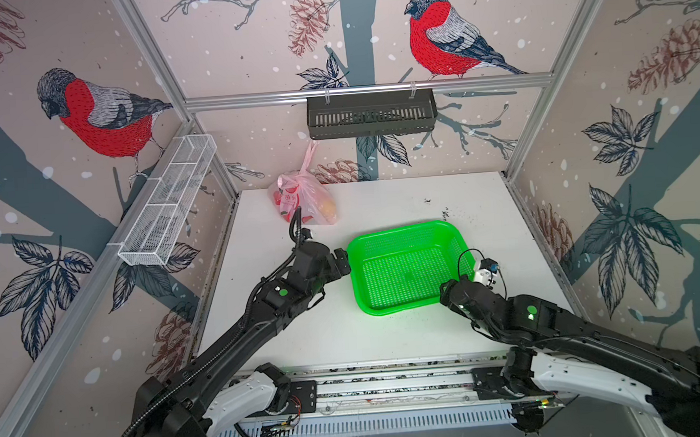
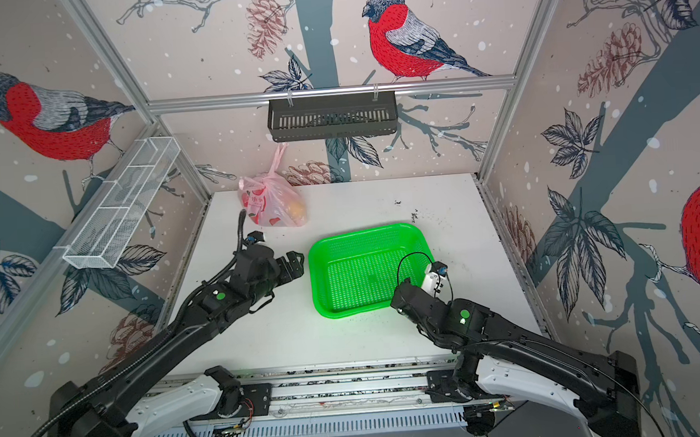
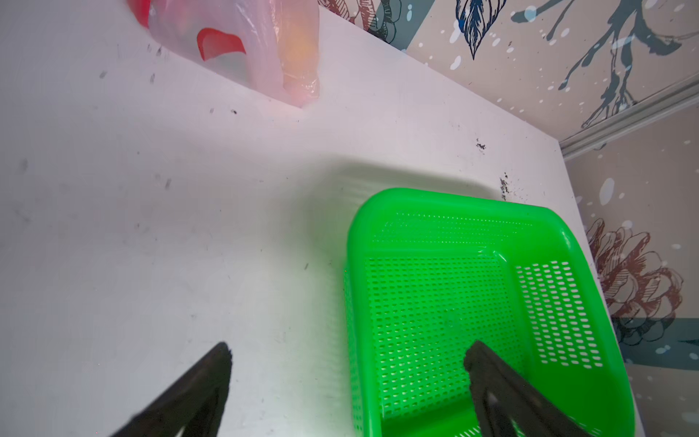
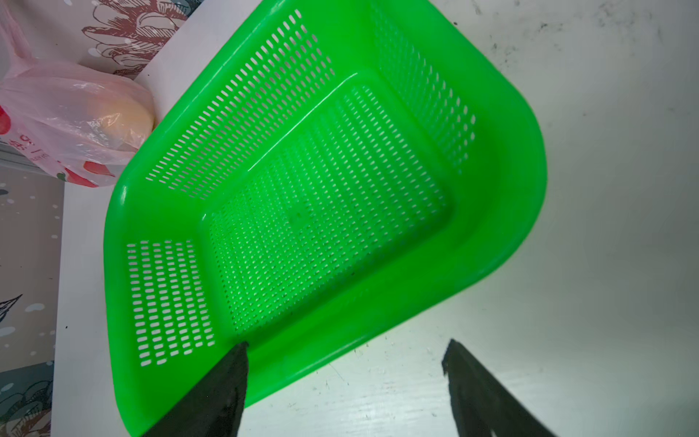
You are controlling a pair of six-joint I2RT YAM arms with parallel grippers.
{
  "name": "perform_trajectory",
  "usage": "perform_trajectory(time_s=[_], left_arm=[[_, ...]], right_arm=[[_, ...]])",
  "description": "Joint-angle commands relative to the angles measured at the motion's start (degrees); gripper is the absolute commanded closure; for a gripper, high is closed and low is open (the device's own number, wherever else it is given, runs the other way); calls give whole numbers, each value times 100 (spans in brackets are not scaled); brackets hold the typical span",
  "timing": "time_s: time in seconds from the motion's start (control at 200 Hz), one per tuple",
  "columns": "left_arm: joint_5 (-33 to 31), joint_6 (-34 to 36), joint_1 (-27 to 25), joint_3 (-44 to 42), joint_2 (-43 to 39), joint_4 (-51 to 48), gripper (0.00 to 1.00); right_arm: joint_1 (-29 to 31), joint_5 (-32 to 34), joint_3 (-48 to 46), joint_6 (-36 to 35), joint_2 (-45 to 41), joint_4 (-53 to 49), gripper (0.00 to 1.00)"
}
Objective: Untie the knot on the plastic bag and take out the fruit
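The plastic bag (image 1: 309, 199) (image 2: 274, 205), pale pink with red prints, sits at the table's back left corner. Its knot (image 1: 302, 173) (image 2: 270, 175) is tied, with the handles sticking up from it. An orange ball of the fruit (image 1: 328, 207) (image 4: 126, 113) (image 3: 299, 43) shows through the film; the rest is unclear. My left gripper (image 1: 342, 261) (image 2: 295, 264) (image 3: 350, 348) is open and empty, over the left edge of the green basket, well short of the bag. My right gripper (image 1: 448, 294) (image 4: 346, 346) is open and empty at the basket's near right corner.
The green perforated basket (image 1: 403, 227) (image 2: 365, 230) (image 3: 454, 196) (image 4: 529, 159) stands empty right of the table's middle. A black slotted basket (image 1: 371, 114) hangs on the back rail. A white wire rack (image 1: 168, 201) hangs on the left wall. Dark specks dot the white table (image 1: 339, 336).
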Motion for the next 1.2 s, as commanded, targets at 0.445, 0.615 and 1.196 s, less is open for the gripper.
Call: perform_trajectory(time_s=[0.445, 0.615, 1.196], left_arm=[[3091, 4155, 343, 4375, 4613, -884, 4], [3198, 4436, 275, 4781, 5348, -1030, 4], [3179, 3599, 111, 3418, 5127, -97, 4]], right_arm=[[513, 779, -1234, 1837, -650, 1002, 11], [-530, 211, -1303, 795, -836, 1482, 10], [-2695, -1194, -1285, -1346, 135, 3285, 9]])
